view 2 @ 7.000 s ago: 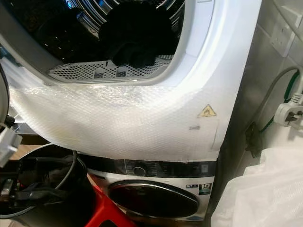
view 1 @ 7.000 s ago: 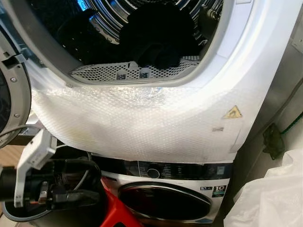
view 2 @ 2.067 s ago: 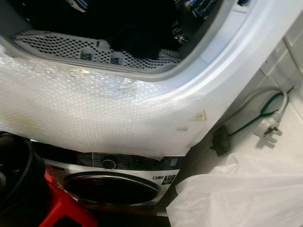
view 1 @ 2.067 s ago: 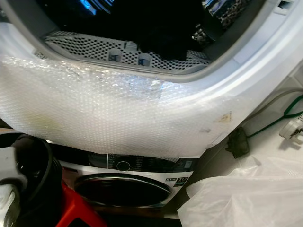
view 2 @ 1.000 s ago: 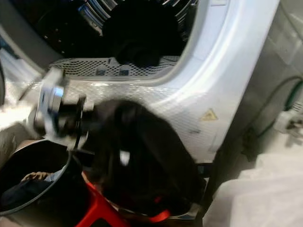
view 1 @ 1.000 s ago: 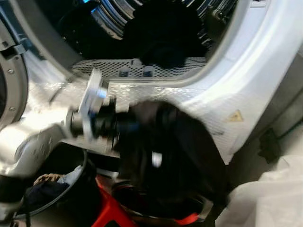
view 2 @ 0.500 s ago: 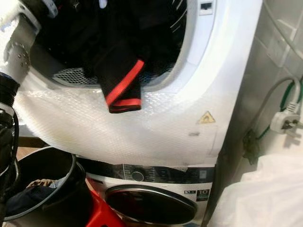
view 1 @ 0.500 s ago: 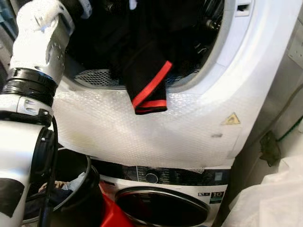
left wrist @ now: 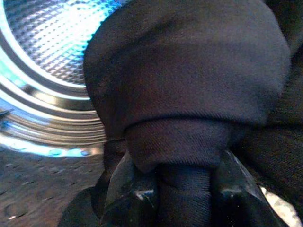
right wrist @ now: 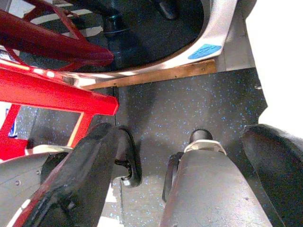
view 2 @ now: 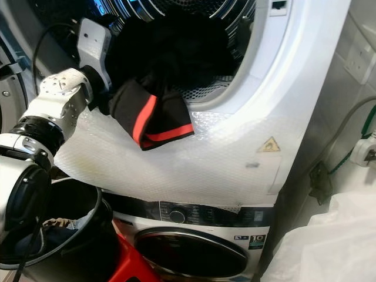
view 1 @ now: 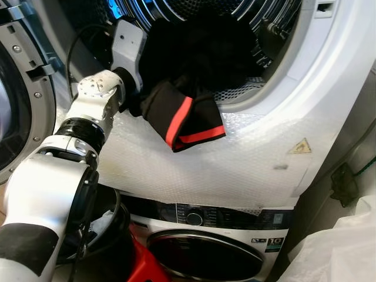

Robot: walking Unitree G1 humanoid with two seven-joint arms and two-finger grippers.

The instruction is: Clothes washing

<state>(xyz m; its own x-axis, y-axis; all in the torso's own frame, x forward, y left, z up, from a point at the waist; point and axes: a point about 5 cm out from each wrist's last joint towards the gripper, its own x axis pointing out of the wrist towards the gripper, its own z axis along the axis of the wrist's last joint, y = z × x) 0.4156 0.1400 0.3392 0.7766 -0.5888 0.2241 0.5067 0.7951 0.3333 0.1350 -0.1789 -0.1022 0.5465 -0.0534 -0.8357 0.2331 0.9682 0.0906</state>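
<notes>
The left gripper (left wrist: 182, 189) clenches a black garment with red stripes (view 1: 191, 117) at the dryer's drum opening (view 1: 276, 76), its end draped over the rim. The right gripper (right wrist: 177, 161) hangs released above the floor.

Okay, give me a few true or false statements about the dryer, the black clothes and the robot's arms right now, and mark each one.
1. The left tool is shut on the black garment with red stripes. True.
2. That garment lies fully inside the drum. False: part of it hangs out over the bubble wrap on the upper machine's front.
3. The upper machine's door is closed. False: it stands open at the left.
4. The right tool is open, near the speckled floor. True.
5. A second machine sits below, its door shut. True.
</notes>
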